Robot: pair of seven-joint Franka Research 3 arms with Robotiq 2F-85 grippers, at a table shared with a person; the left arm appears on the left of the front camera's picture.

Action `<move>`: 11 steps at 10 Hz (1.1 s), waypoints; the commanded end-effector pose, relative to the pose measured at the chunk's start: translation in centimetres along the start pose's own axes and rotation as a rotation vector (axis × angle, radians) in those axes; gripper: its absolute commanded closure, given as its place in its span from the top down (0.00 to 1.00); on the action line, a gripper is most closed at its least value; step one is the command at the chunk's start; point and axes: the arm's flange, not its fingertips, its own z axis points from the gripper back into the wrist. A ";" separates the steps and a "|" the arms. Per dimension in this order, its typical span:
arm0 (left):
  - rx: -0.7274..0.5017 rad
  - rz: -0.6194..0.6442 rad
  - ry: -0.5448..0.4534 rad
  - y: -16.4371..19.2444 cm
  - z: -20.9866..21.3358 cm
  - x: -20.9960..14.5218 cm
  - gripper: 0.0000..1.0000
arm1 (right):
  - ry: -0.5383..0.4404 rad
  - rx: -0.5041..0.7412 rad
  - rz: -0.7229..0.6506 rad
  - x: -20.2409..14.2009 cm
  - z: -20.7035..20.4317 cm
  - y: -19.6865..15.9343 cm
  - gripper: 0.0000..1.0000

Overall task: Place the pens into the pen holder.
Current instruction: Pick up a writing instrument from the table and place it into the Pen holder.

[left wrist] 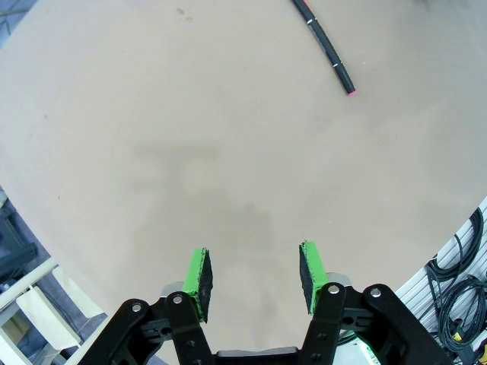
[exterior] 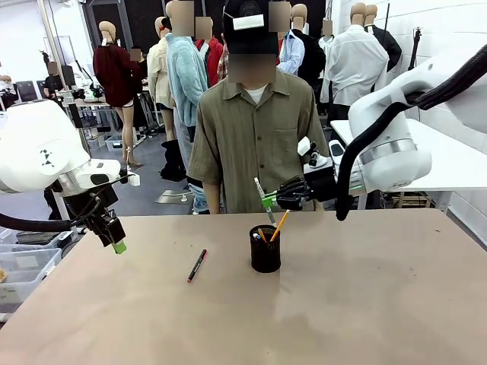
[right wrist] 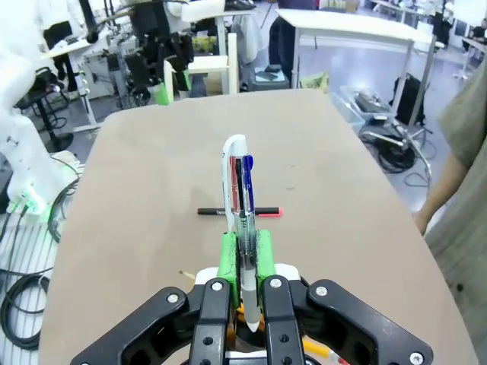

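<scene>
The black mesh pen holder [exterior: 265,249] stands mid-table with the yellow-orange pen [exterior: 279,225] leaning out of it. Just above it my right gripper [exterior: 268,202] is shut on the pale grey-white pen [right wrist: 239,190], which sticks up tilted between the green pads [right wrist: 227,255]. The black pen with red ends [exterior: 197,265] lies flat on the table to the holder's left, and its end [left wrist: 329,53] crosses the top of the left wrist view. My left gripper [left wrist: 254,272] hangs open and empty over bare table at the left edge [exterior: 116,242].
A person in an olive shirt [exterior: 255,137] stands at the far side behind the holder. Storage bins [exterior: 27,266] sit beside the table's left edge and cables [left wrist: 456,289] hang past the table's edge in the left wrist view. The wide tan tabletop [exterior: 365,304] spreads in front.
</scene>
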 end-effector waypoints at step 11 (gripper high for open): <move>0.014 -0.006 0.003 0.1 0.1 0.0 0.62 | 0.118 -0.029 -0.076 -3.3 -5.2 -1.6 0.00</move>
